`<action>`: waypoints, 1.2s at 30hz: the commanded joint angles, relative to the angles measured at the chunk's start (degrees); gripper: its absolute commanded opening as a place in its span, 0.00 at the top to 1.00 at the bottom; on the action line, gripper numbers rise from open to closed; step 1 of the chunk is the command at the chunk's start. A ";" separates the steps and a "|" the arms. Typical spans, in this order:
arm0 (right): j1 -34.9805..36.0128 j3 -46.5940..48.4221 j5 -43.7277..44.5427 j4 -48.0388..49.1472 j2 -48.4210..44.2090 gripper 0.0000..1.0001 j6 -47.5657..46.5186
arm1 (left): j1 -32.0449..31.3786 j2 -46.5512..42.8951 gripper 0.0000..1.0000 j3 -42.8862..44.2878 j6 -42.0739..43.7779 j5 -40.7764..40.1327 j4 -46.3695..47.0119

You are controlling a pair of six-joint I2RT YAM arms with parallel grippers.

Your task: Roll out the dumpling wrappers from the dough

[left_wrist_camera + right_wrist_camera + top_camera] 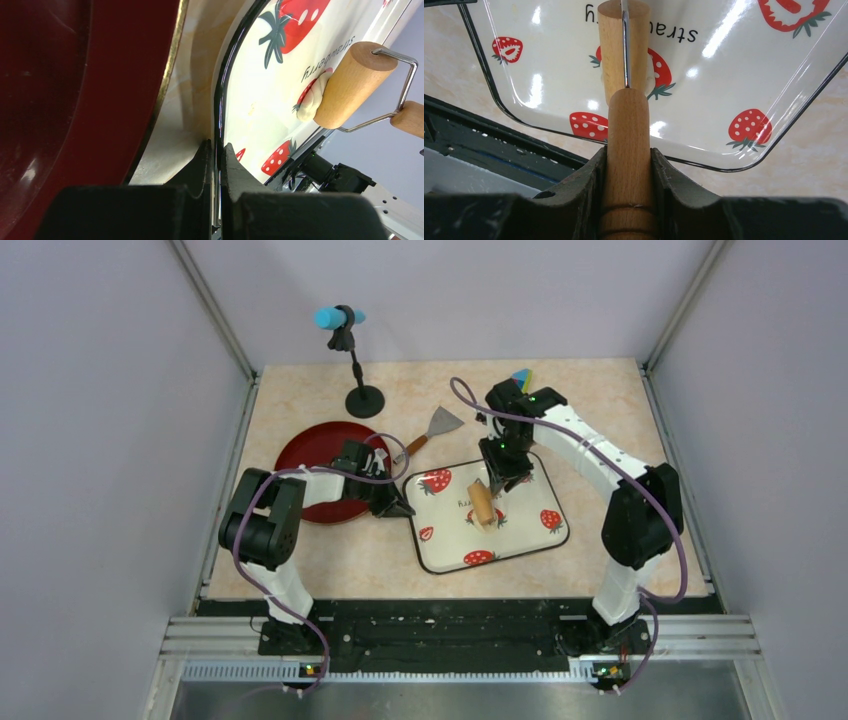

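The dough [311,104] is a small pale cream lump on the white strawberry tray [522,532], pressed under the wooden roller of the rolling pin [482,502]. My right gripper [503,472] is shut on the rolling pin's wooden handle [628,125], and the roller [611,45] lies ahead of it on the tray [724,75]. My left gripper [402,508] is shut on the tray's black left rim [219,105], one finger on each side. No dumpling wrappers show in any view.
A dark red plate [312,462] lies left of the tray, under my left arm. A metal scraper [437,426] with a wooden handle lies behind the tray. A black stand with a blue top [352,360] stands at the back. A blue and yellow object [521,375] sits at the back right.
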 commanded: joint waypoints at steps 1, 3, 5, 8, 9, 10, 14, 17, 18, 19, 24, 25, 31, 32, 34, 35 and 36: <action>0.96 2.13 1.97 -4.34 -3.32 1.00 -1.14 | 0.56 2.23 1.00 -3.48 3.51 -10.24 -7.60; 0.94 2.75 1.85 -4.82 -3.37 1.00 -1.30 | 0.56 2.25 1.00 -3.47 3.50 -10.24 -7.60; 0.98 3.44 1.89 -5.50 -3.40 1.00 -1.26 | 0.56 2.26 1.00 -3.44 3.50 -10.24 -7.59; 0.92 4.74 2.44 -6.13 -3.65 1.00 -1.26 | 0.56 2.22 1.00 -3.47 3.44 -10.20 -7.59; 0.95 5.33 2.66 -6.40 -3.71 1.00 -1.30 | 0.56 2.29 1.00 -3.40 3.47 -10.24 -7.59; 0.92 5.86 2.88 -6.63 -3.83 1.00 -1.25 | 0.56 2.19 1.00 -3.47 3.39 -10.20 -7.57; 0.97 6.40 2.20 -6.83 -4.10 1.00 -0.92 | 0.56 2.23 1.00 -3.44 3.29 -10.17 -7.50; 1.01 5.41 1.64 -6.72 -4.00 1.00 -1.11 | 0.56 2.24 1.00 -3.57 3.16 -10.16 -7.45; 1.01 5.12 1.48 -6.66 -3.96 1.00 -1.22 | 0.56 2.22 1.00 -3.53 3.14 -10.15 -7.42; 1.02 4.85 1.32 -6.48 -3.91 1.00 -1.19 | 0.52 2.18 1.00 -3.57 3.17 -10.15 -7.39; 1.24 2.92 -0.37 -4.73 -3.73 1.00 -1.14 | 0.56 2.12 1.00 -3.84 2.90 -10.07 -7.08; 1.38 2.91 -0.57 -4.50 -3.59 1.00 -1.07 | 0.50 2.09 1.00 -3.88 2.81 -10.02 -6.99; 2.47 1.18 -1.24 -2.77 -2.58 1.00 -0.74 | 0.48 1.88 1.00 -4.32 2.49 -9.89 -6.54; 2.68 0.56 -1.15 -2.55 -2.40 1.00 -0.80 | 0.49 1.89 1.00 -4.43 2.45 -9.93 -6.52; 2.97 -0.86 -0.42 -1.99 -2.32 1.00 -1.11 | 0.48 1.85 1.00 -4.41 2.41 -9.95 -6.45; 3.02 -1.61 0.08 -1.68 -2.49 1.00 -0.99 | 0.49 1.85 1.00 -4.41 2.38 -9.92 -6.45; 3.17 -2.32 0.65 -1.40 -2.52 1.00 -0.97 | 0.48 1.79 1.00 -4.48 2.36 -9.89 -6.39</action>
